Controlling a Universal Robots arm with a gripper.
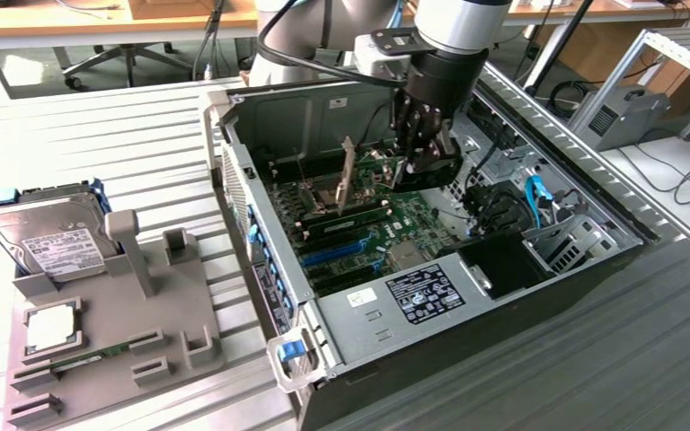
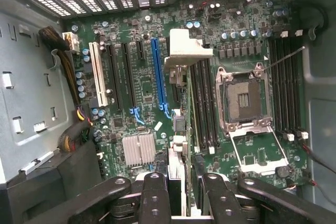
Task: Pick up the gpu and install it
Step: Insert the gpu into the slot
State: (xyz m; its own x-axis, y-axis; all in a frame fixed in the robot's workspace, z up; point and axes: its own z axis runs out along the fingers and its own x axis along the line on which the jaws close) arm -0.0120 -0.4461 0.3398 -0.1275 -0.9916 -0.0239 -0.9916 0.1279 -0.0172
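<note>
Gpu [image 2: 178, 129] pinched edge-on in hand [image 2: 181, 192] (above motherboard [image 2: 131, 98])

One gpu [image 1: 348, 175] stands edge-on between the fingers [image 2: 154, 198] of one gripper [image 1: 423, 171]. One hard drive [image 1: 48, 235] and one computer case [image 1: 585, 269] are there.

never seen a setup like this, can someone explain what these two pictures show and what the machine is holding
A robot arm's black gripper reaches into an open desktop computer case. The exterior view is from a camera off the arm; the wrist view looks down past the gripper's fingers at the green motherboard. The fingers hold a thin green graphics card with a silver end bracket, standing on edge over the board. Beside the case, a grey tray carries a silver hard drive with a white label.
</note>
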